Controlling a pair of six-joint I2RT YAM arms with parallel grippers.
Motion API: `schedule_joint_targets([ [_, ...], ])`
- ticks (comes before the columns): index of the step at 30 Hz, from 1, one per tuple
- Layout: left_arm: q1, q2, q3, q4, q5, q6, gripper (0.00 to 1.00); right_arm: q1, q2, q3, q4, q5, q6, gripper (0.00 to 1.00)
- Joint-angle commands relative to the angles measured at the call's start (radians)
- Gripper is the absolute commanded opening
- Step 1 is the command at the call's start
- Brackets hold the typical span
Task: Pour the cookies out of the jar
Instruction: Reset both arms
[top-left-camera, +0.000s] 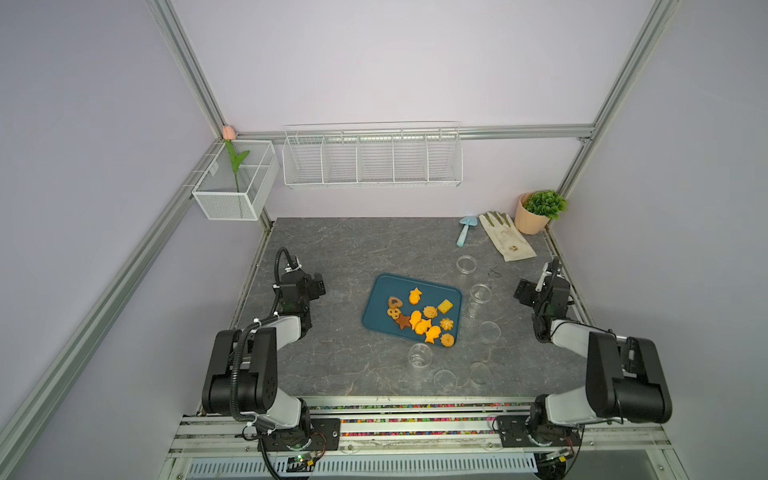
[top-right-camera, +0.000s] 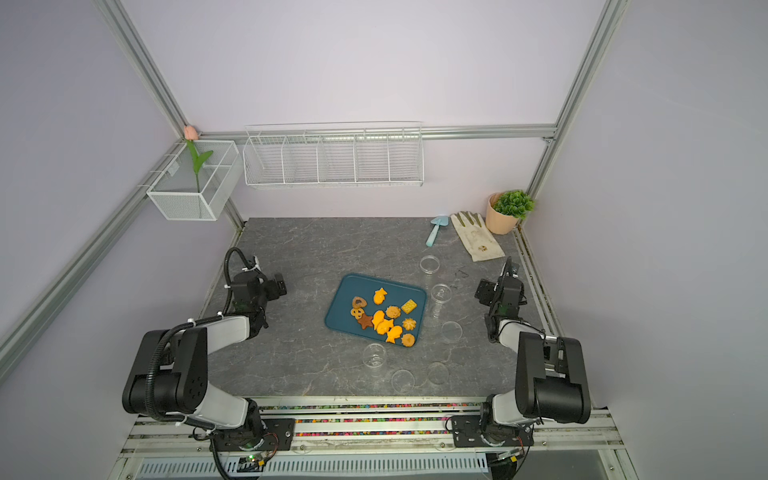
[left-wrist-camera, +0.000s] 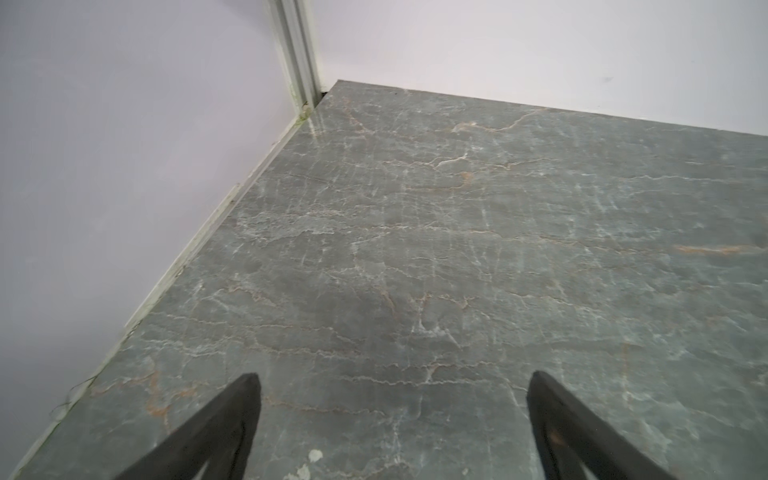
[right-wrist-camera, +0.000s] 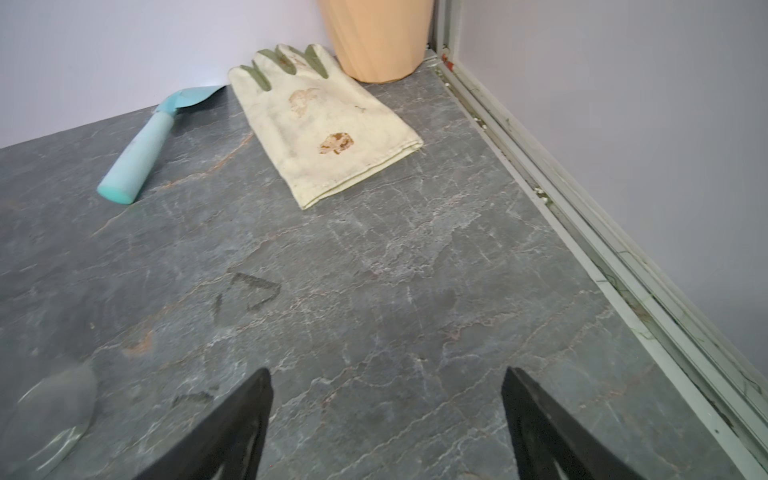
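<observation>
Several orange, tan and brown cookies lie spread on a teal tray at mid-table, seen in both top views. One clear jar stands upright and empty at the tray's near edge. A second clear jar stands to the right of the tray. My left gripper hovers open over bare table, far to the left of the tray. My right gripper is open and empty near the right edge.
Clear round lids lie around the jars, and one lid shows beside the right gripper. A blue trowel, a cream glove and a potted plant sit at the far right corner. Wire baskets hang on the back wall.
</observation>
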Motion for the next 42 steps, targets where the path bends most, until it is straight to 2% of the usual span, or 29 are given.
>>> schedule_joint_targets([
  [1,0.007,-0.031,-0.055,0.100,0.111,0.025,1.00,0.018,0.021,0.017,0.027,-0.079,-0.079,0.88],
  [6,0.007,-0.037,-0.107,0.177,0.149,0.043,1.00,0.042,0.035,0.021,0.048,-0.145,-0.136,0.88],
  [14,0.007,-0.015,-0.128,0.226,0.114,0.029,1.00,0.049,0.027,-0.003,0.085,-0.184,-0.161,0.88],
  [29,0.006,0.006,-0.142,0.285,0.103,0.035,0.99,0.055,-0.026,-0.066,0.150,-0.198,-0.171,0.88],
  [34,0.006,0.024,-0.159,0.350,0.103,0.035,0.99,0.060,-0.058,-0.109,0.200,-0.211,-0.180,0.88],
  [42,0.006,0.024,-0.158,0.350,0.103,0.035,0.99,0.064,-0.085,-0.175,0.295,-0.231,-0.192,0.88],
])
